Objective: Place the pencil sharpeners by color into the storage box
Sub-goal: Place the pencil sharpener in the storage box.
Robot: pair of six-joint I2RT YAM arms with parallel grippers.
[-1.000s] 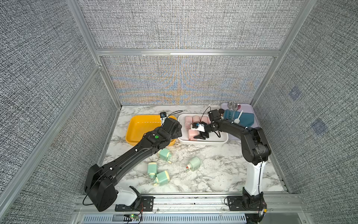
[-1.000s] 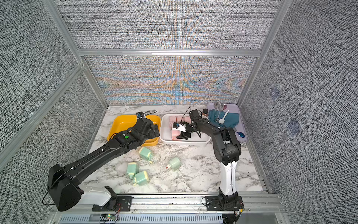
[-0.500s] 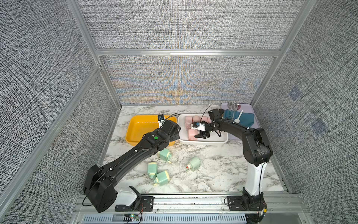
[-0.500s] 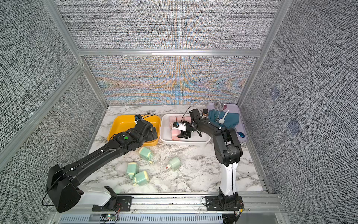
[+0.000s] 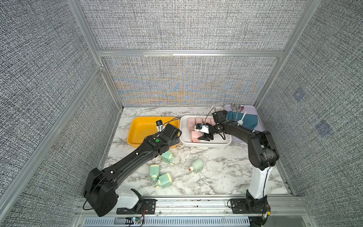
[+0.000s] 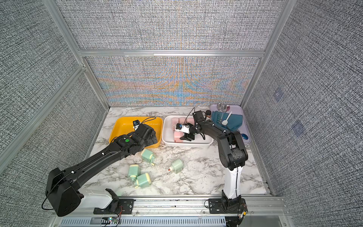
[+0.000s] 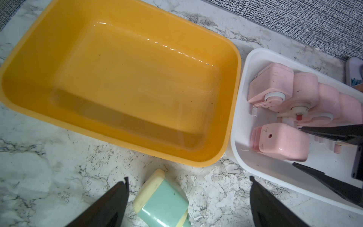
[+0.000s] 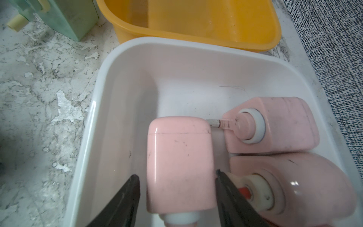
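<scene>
Jaws narrow on the right gripper (image 8: 176,175), not yet pinching a pink plastic sharpener (image 8: 179,153) in the white tub (image 8: 121,82); left gripper (image 7: 188,177), spread wide, descends toward a mint-green sharpener (image 7: 163,200), probably next.

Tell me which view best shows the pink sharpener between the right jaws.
Right wrist: the pink sharpener fills mid-frame, a jaw on either side. Left wrist shows it side-on in the white box; both top views show it small, partly hidden.

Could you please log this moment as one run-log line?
left gripper open above green sharpener | right gripper open, straddling pink sharpener in white box | yellow box empty | four green sharpeners on table
</scene>
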